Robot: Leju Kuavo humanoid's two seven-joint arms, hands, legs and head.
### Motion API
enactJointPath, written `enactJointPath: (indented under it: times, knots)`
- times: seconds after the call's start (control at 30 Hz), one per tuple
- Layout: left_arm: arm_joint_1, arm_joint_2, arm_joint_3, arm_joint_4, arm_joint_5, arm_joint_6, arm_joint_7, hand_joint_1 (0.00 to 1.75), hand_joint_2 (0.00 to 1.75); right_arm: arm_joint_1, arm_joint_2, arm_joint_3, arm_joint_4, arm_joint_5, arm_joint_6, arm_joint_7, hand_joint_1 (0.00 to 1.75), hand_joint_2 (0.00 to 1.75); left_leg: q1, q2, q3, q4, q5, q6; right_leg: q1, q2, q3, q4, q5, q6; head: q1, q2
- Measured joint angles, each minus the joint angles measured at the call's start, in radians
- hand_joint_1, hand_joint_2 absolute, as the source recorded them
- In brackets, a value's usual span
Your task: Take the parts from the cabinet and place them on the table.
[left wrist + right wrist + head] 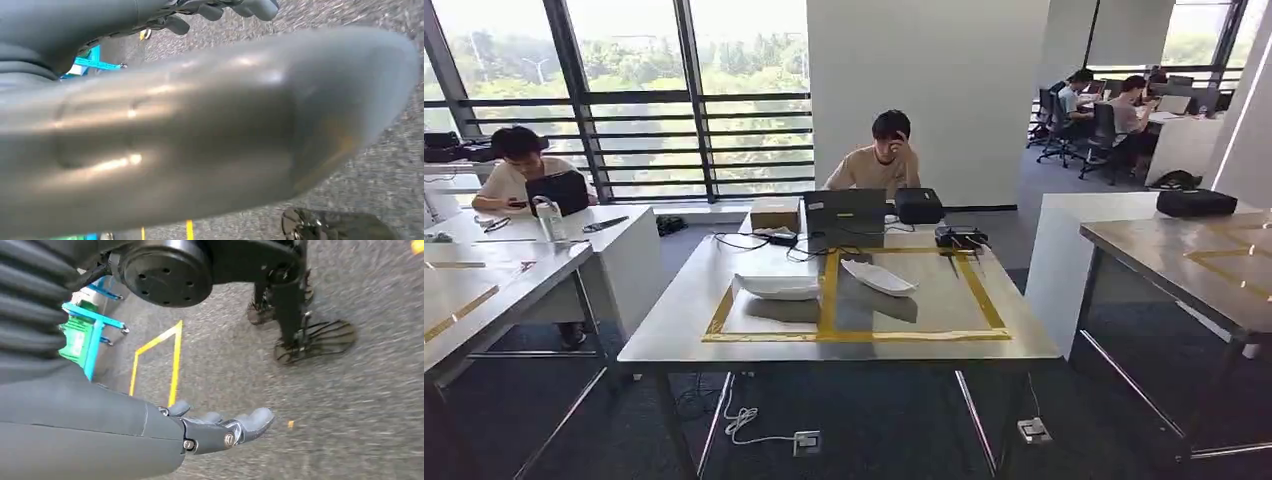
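Observation:
A steel table (684, 330) stands ahead of me, marked with a yellow tape frame (829, 335) split into two fields. One white curved part (776, 287) lies in the left field and another white part (879, 277) in the right one. In the left wrist view a large smooth grey part (200, 130) of my own body shows beside my left hand (220, 9), whose dark fingers hold nothing. My right hand (220, 430) hangs over the carpet with its fingers stretched out and nothing in them.
A person sits behind the table at a laptop (844, 212), beside a cardboard box (775, 213) and cables. Other tables stand at left (484, 290) and right (1184, 260). Power strips (806, 441) lie under the table. Yellow floor tape (172, 355) and a blue-green frame (85, 335) are near my legs.

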Motion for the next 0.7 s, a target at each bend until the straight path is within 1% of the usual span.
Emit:
enactJointPath:
  times: [0.03, 0.07, 0.1, 0.13, 0.17, 0.2, 0.23, 0.27, 0.3, 0.33, 0.37, 0.4, 0.43, 0.47, 0.5, 0.53, 0.57, 0.6, 0.63, 0.67, 0.7]
  knots:
    - [-0.001, 0.0, -0.001, 0.0, -0.003, 0.0, 0.004, 0.0, 0.0, 0.0, 0.0, 0.0, 0.0, -0.007, -0.005, 0.01, 0.0, 1.75, -0.002, -0.002, 0.007, -0.022, -0.009, 0.005, -0.001, 0.0, -0.002, -0.002, 0.01, 0.006, 0.002, 0.0]
    - [0.0, -0.001, -0.002, 0.001, -0.005, 0.001, 0.006, 0.0, 0.0, 0.0, 0.0, 0.0, 0.001, -0.011, -0.009, 0.016, 0.0, 1.75, -0.004, -0.002, -0.009, -0.024, -0.003, 0.009, -0.004, -0.001, -0.003, -0.005, 0.021, 0.01, 0.002, 0.0]
    - [0.001, -0.001, -0.002, 0.001, -0.007, 0.001, 0.01, 0.0, 0.0, 0.002, 0.001, 0.0, 0.001, -0.014, -0.01, 0.022, 0.0, 1.75, -0.009, -0.001, -0.016, -0.021, 0.003, 0.019, -0.008, 0.0, -0.005, -0.009, 0.032, 0.017, 0.003, 0.0]
    - [0.004, -0.002, -0.002, 0.002, -0.008, 0.001, 0.012, 0.0, 0.0, 0.008, 0.002, 0.0, 0.002, -0.015, -0.011, 0.024, 0.0, 1.75, -0.007, 0.001, -0.022, -0.028, 0.016, 0.031, -0.006, 0.001, -0.008, -0.01, 0.039, 0.027, 0.002, 0.0]
    - [0.003, -0.006, -0.002, 0.003, -0.01, 0.001, 0.013, 0.0, 0.0, 0.012, 0.002, 0.0, 0.004, -0.017, -0.012, 0.025, 0.0, 1.75, -0.003, 0.008, -0.03, -0.029, 0.026, 0.04, -0.011, 0.005, -0.02, 0.017, 0.008, 0.032, 0.001, 0.0]
    - [0.004, -0.005, -0.002, 0.002, -0.01, 0.001, 0.014, 0.0, 0.0, 0.017, 0.003, 0.0, 0.005, -0.017, -0.012, 0.025, 0.0, 1.75, -0.002, 0.006, -0.041, -0.029, 0.035, 0.05, -0.009, 0.008, -0.027, 0.054, -0.05, 0.036, 0.005, 0.0]
    - [0.005, -0.004, -0.002, 0.001, -0.01, 0.001, 0.014, 0.0, 0.0, 0.017, 0.003, 0.0, 0.005, -0.017, -0.012, 0.025, 0.0, 1.75, -0.003, 0.007, -0.053, -0.028, 0.045, 0.053, -0.01, 0.008, -0.041, 0.111, -0.115, 0.038, 0.006, 0.0]
    - [0.005, -0.004, -0.002, 0.001, -0.01, 0.001, 0.014, 0.0, 0.0, 0.015, 0.003, 0.0, 0.005, -0.017, -0.012, 0.025, 0.0, 1.75, -0.004, 0.008, -0.066, -0.026, 0.056, 0.054, -0.01, 0.009, -0.054, 0.179, -0.168, 0.041, 0.006, 0.0]
    - [0.004, -0.004, -0.002, 0.001, -0.01, 0.001, 0.014, 0.0, 0.0, 0.015, 0.003, 0.0, 0.005, -0.017, -0.012, 0.025, 0.0, 1.75, -0.006, 0.008, -0.08, -0.021, 0.067, 0.054, -0.01, 0.009, -0.065, 0.253, -0.202, 0.043, 0.008, 0.0]
    - [0.004, -0.005, -0.002, 0.001, -0.011, 0.001, 0.014, 0.0, 0.0, 0.015, 0.003, 0.0, 0.005, -0.017, -0.012, 0.025, 0.0, 1.75, -0.006, 0.009, -0.096, -0.017, 0.077, 0.053, -0.01, 0.009, -0.061, 0.288, -0.195, 0.043, 0.008, 0.0]
    - [0.005, -0.006, -0.002, 0.001, -0.012, 0.001, 0.014, 0.0, 0.0, 0.016, 0.003, 0.0, 0.005, -0.017, -0.012, 0.025, 0.0, 1.75, -0.005, 0.009, -0.115, -0.009, 0.087, 0.051, -0.011, 0.009, -0.043, 0.288, -0.161, 0.043, 0.009, 0.0]
    - [0.005, -0.007, -0.002, 0.001, -0.013, 0.001, 0.016, 0.0, 0.0, 0.016, 0.003, 0.0, 0.005, -0.017, -0.011, 0.025, 0.0, 1.75, -0.004, 0.009, -0.133, -0.002, 0.094, 0.048, -0.011, 0.009, -0.009, 0.252, -0.122, 0.043, 0.009, 0.0]
    - [0.004, -0.008, -0.002, 0.001, -0.014, 0.001, 0.017, 0.0, 0.0, 0.016, 0.003, 0.0, 0.005, -0.017, -0.009, 0.024, 0.0, 1.75, -0.003, 0.009, -0.15, 0.007, 0.101, 0.044, -0.012, 0.009, 0.045, 0.179, -0.089, 0.042, 0.009, 0.0]
    - [0.001, -0.009, -0.003, 0.001, -0.017, 0.0, 0.016, 0.0, 0.0, 0.015, 0.003, 0.0, 0.005, -0.016, -0.008, 0.021, 0.0, 1.75, -0.003, 0.009, -0.162, 0.017, 0.106, 0.04, -0.013, 0.009, 0.112, 0.086, -0.086, 0.041, 0.009, 0.0]
    - [-0.001, -0.009, -0.003, 0.0, -0.022, -0.004, 0.013, 0.0, 1.75, 0.012, 0.004, 0.0, 0.005, -0.015, -0.006, 0.019, 0.0, 1.75, -0.006, 0.009, -0.173, 0.023, 0.111, 0.033, -0.01, 0.011, 0.158, 0.008, -0.138, 0.036, 0.01, 0.0]
    - [-0.004, -0.009, -0.005, 0.0, -0.022, -0.01, 0.004, 0.0, 1.75, 0.013, 0.005, 0.0, 0.005, -0.014, -0.006, 0.014, 0.0, 1.75, -0.007, 0.008, -0.173, 0.023, 0.115, 0.027, -0.004, 0.013, 0.16, -0.002, -0.139, 0.022, 0.009, 0.0]
    - [-0.007, -0.009, -0.007, 0.0, -0.023, -0.016, -0.008, 0.0, 1.75, 0.014, 0.006, 0.0, 0.005, -0.013, -0.006, 0.009, 0.0, 1.75, -0.007, 0.009, -0.172, 0.023, 0.12, 0.021, -0.004, 0.012, 0.15, -0.009, -0.14, 0.016, 0.008, 0.0]
    - [-0.01, -0.009, -0.009, -0.001, -0.023, -0.021, -0.014, 0.0, 1.75, 0.015, 0.008, 0.0, 0.005, -0.012, -0.005, 0.008, 0.0, 1.75, -0.005, 0.009, -0.173, 0.02, 0.128, 0.016, -0.002, 0.012, 0.147, -0.006, -0.136, 0.008, 0.007, 0.0]
    - [-0.01, -0.009, -0.01, -0.002, -0.024, -0.022, -0.016, 0.0, 1.75, 0.015, 0.011, 0.0, 0.005, -0.008, -0.001, 0.005, 0.0, 1.75, -0.005, 0.009, -0.174, 0.016, 0.134, 0.007, -0.002, 0.011, 0.143, -0.009, -0.127, -0.002, 0.008, 0.0]
    - [-0.01, -0.007, -0.01, -0.002, -0.024, -0.022, -0.008, 0.0, 1.75, 0.014, 0.015, 0.0, 0.005, -0.002, 0.001, 0.002, 0.0, 1.75, -0.001, 0.008, -0.182, 0.025, 0.13, 0.002, -0.008, 0.007, 0.136, -0.014, -0.114, -0.013, 0.007, 0.0]
    - [-0.009, -0.007, -0.01, -0.002, -0.021, -0.022, 0.008, 0.0, 1.75, 0.013, 0.018, 0.0, 0.005, 0.005, 0.002, -0.001, 0.0, 1.75, -0.002, 0.005, -0.196, 0.052, 0.084, -0.003, -0.008, 0.007, 0.128, -0.014, -0.105, -0.022, 0.007, 0.0]
